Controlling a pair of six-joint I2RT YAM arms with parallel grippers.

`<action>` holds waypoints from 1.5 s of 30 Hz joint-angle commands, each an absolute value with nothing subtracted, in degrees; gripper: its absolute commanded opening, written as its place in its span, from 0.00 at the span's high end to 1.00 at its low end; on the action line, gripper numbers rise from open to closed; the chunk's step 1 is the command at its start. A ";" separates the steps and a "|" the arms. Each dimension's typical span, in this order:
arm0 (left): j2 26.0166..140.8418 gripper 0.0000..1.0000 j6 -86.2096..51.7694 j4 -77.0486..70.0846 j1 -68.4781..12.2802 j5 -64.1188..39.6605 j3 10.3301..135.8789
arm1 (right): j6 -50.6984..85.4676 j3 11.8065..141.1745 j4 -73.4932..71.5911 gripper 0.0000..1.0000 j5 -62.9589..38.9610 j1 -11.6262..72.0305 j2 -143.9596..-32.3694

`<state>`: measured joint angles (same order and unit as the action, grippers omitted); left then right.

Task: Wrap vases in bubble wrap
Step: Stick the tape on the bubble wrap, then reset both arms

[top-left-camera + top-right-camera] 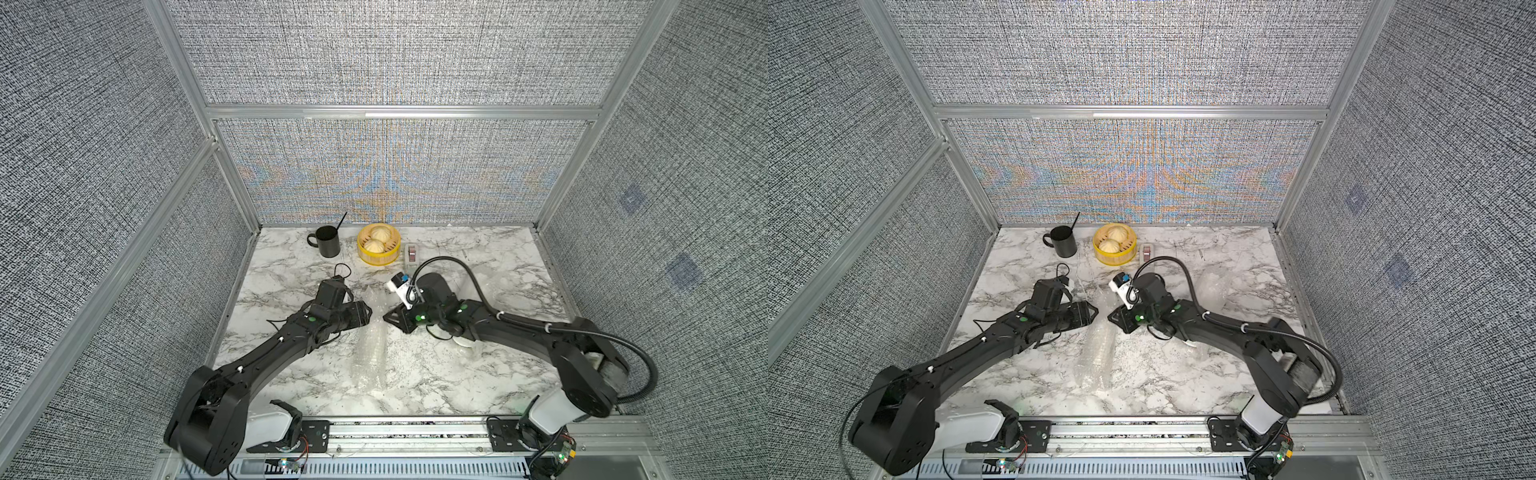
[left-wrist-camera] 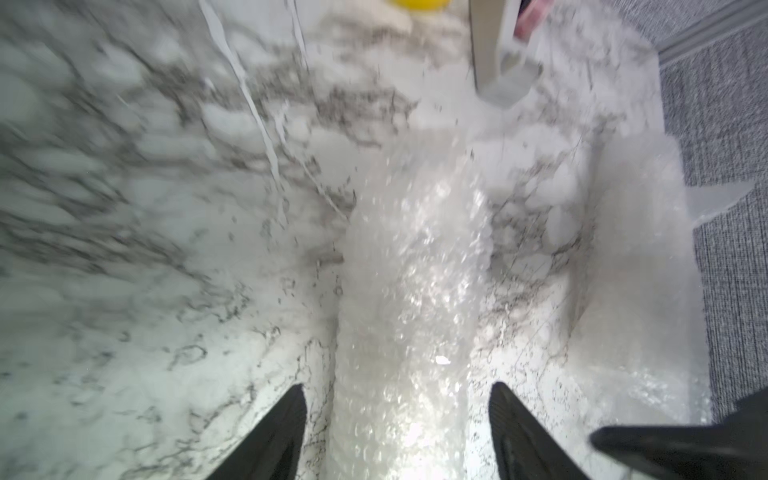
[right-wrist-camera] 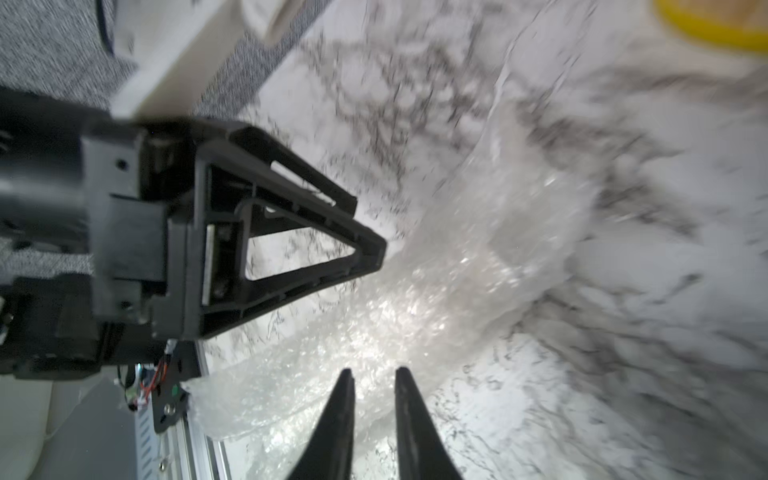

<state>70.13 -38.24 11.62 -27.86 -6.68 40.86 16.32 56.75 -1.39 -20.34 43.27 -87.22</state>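
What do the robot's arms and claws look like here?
The left arm and right arm are matte black, with white base housings and green lights near the wrists. A ribbed black hose runs along the right arm. Left claw and right claw have tapered black fingers on triangular open frames.

The table (image 1: 478, 374) is white marble with grey veins. The mug (image 1: 328, 243) is black. The basket (image 1: 378, 258) is yellow, its buns (image 1: 373, 246) pale cream. The wrap (image 1: 370, 353) is clear and glossy, dotted with small bubbles. The walls (image 1: 83, 166) are grey weave; the back wall (image 1: 395, 183) shows rainbow ripples. The arms (image 1: 266, 353) are black, their bases (image 1: 266, 424) white.
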 commanded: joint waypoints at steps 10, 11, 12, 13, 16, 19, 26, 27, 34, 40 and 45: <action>65.64 0.01 -25.72 9.76 -15.61 49.35 38.23 | 14.70 47.04 12.10 0.07 27.45 14.50 -62.81; 66.36 0.00 -24.66 6.04 -14.06 48.43 36.26 | 14.72 44.55 10.50 0.04 27.97 11.18 -62.52; 67.00 0.01 -23.37 3.16 -11.45 44.81 35.59 | 14.06 41.59 7.72 0.01 29.33 8.32 -62.61; 67.42 0.01 -23.18 5.99 -9.76 42.37 37.17 | 12.19 38.22 3.35 0.01 29.65 6.23 -63.10; 68.61 0.01 -13.40 -5.51 -9.42 41.69 33.41 | 9.28 31.86 -4.28 0.01 26.93 1.52 -65.73; 71.29 0.00 -11.10 -12.82 -6.99 37.13 30.27 | 5.96 26.98 -14.55 0.01 21.27 -0.29 -69.67; 75.10 0.00 -3.40 -35.38 -5.09 23.97 22.67 | 0.30 23.73 -33.02 0.01 4.82 -1.15 -76.14; 75.74 0.00 -2.45 -38.29 -4.84 22.92 21.74 | -0.04 24.13 -34.24 0.01 3.10 -1.32 -77.53; 85.66 0.00 -1.20 -53.57 -3.20 12.89 18.73 | -3.21 24.74 -31.63 0.01 -3.38 -0.62 -76.58; 85.25 0.01 -2.99 -49.45 -0.63 10.11 20.49 | -1.69 19.99 -46.92 0.01 -6.60 -0.39 -81.00; 85.25 0.00 -2.81 -49.22 -0.68 10.03 20.64 | -1.91 18.61 -52.28 0.01 -5.23 0.26 -84.70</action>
